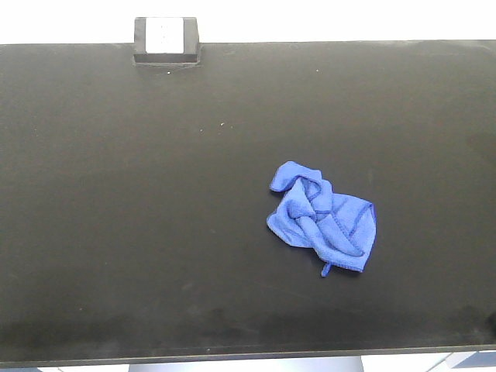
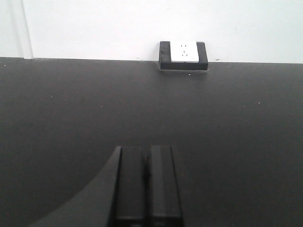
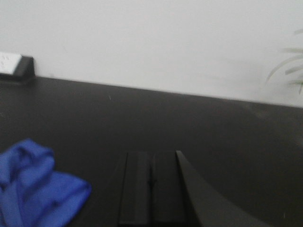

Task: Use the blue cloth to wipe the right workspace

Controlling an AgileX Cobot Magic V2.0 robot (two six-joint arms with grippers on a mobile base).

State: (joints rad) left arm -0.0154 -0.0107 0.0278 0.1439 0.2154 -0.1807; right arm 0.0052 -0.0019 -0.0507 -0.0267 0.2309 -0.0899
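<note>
The blue cloth point(image 1: 324, 220) lies crumpled on the right workspace point(image 1: 155, 194), right of centre, its small loop pointing toward the front edge. In the right wrist view the blue cloth point(image 3: 33, 189) fills the lower left, just left of my right gripper point(image 3: 151, 158), which is shut with nothing between its fingers and does not touch the cloth. My left gripper point(image 2: 146, 151) is shut too, empty, hovering over bare benchtop point(image 2: 236, 123). Neither gripper appears in the front view.
A small black box with a white face point(image 1: 166, 39) sits at the benchtop's back edge, left of centre, and shows as the box point(image 2: 183, 55) straight ahead of my left gripper. A white wall runs behind. Plant leaves point(image 3: 289, 66) hang at far right.
</note>
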